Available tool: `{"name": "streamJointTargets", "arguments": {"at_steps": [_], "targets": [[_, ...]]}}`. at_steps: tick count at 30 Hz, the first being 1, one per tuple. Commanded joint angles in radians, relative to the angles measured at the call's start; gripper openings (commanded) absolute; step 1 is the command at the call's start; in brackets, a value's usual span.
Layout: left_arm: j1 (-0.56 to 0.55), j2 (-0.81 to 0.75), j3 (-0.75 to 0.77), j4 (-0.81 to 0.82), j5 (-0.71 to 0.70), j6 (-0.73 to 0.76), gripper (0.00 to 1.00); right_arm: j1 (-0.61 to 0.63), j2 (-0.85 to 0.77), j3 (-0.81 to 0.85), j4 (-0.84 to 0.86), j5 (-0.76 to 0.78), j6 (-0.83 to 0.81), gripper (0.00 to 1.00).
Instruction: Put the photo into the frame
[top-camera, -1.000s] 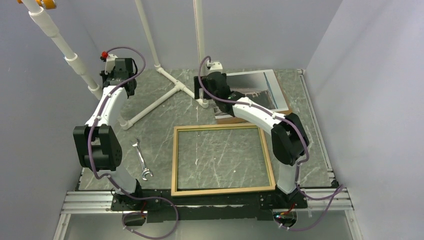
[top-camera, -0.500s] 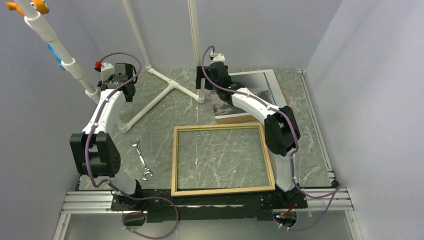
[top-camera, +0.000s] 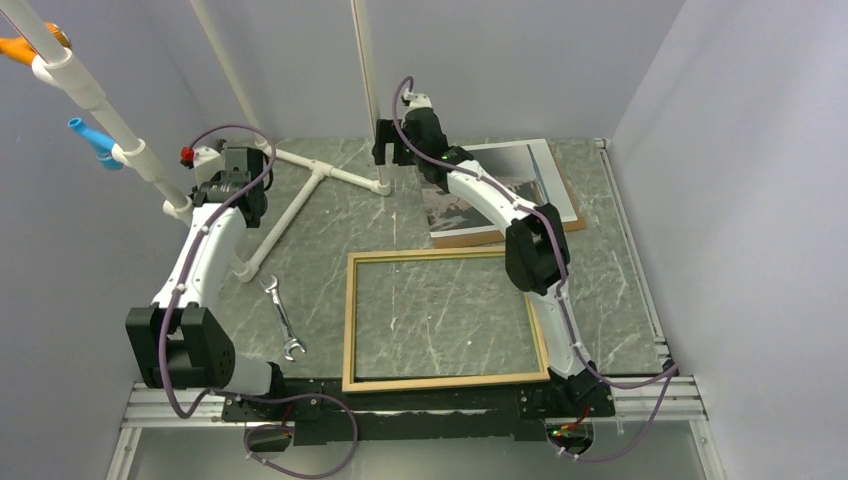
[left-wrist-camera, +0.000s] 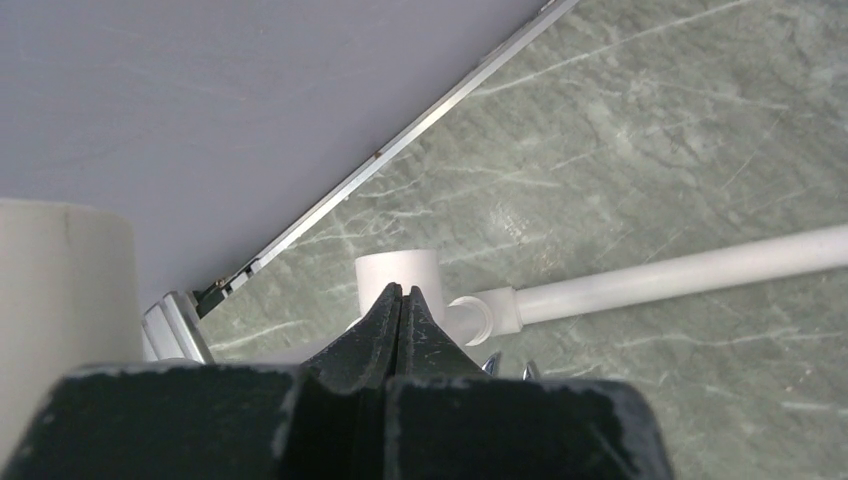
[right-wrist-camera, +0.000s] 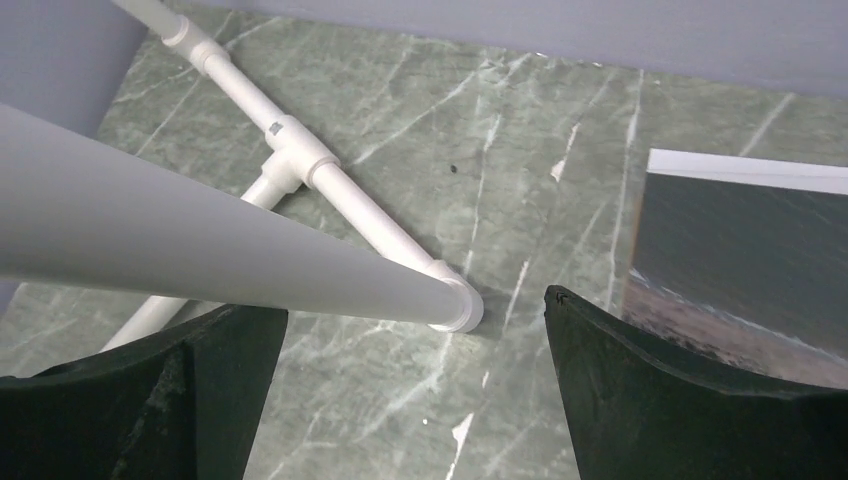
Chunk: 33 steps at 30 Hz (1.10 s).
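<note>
Trainee: Frame (top-camera: 349, 320) first. Why does it lie flat in the middle of the counter (top-camera: 615, 290) with nothing in it?

Operator: It lies tan face up and the marble shows through its pane, so I take it to be waiting for its picture. The photo (top-camera: 505, 168) lies picture side up just beyond the frame's far right corner, on a brown board (top-camera: 470, 239), not yet in the frame.

Trainee: Then why is neither hand at the photo?

Operator: My guess is that the pipe stand (top-camera: 320, 175) is in the way. One pole (right-wrist-camera: 200, 240) has its foot beyond the frame's far edge, close to the photo. The right hand (right-wrist-camera: 412, 306) is spread wide there and holds nothing. Its own camera shows the pole between its fingers, but I cannot tell whether they touch it.

Trainee: And the other?

Operator: The left hand (left-wrist-camera: 400, 300) is pinched shut on nothing, beyond the frame's far left corner, its tips just in front of a white pipe socket (left-wrist-camera: 398, 268). Closed like that, it suits a nudge better than a grasp, I would say.

Trainee: Count it all for me.

Operator: One frame, one photo, one board. One wrench (top-camera: 283, 318), just left of the frame. One stand with three poles rising from it. One orange clip (top-camera: 20, 47) and one blue clip (top-camera: 90, 140). Two arms, two hands.
</note>
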Motion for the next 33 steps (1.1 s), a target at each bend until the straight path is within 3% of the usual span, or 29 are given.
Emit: {"name": "streamJointTargets", "arguments": {"at_steps": [1, 5, 11, 16, 23, 25, 33], "targets": [[-0.004, -0.090, -0.040, -0.111, -0.065, -0.005, 0.00, -0.052, 0.088, 0.157, -0.060, 0.047, 0.008, 1.00], [-0.034, -0.091, -0.037, -0.096, -0.032, 0.016, 0.00, -0.053, 0.105, 0.199, -0.077, 0.016, 0.020, 1.00], [-0.102, -0.119, -0.027, 0.021, 0.105, 0.174, 0.00, -0.055, -0.054, -0.044, -0.005, -0.034, 0.034, 1.00], [-0.162, -0.177, -0.027, 0.165, 0.409, 0.357, 0.00, -0.071, -0.233, -0.284, 0.086, -0.108, 0.078, 1.00], [-0.247, -0.232, -0.054, 0.320, 0.943, 0.439, 0.00, -0.099, -0.445, -0.572, 0.157, -0.163, 0.133, 1.00], [-0.295, -0.195, -0.023, 0.334, 1.026, 0.456, 0.00, -0.111, -0.501, -0.648, 0.165, -0.178, 0.148, 1.00], [-0.483, 0.067, 0.187, 0.371, 1.023, 0.554, 0.00, -0.182, -0.725, -0.936, 0.173, -0.214, 0.188, 1.00]]}}
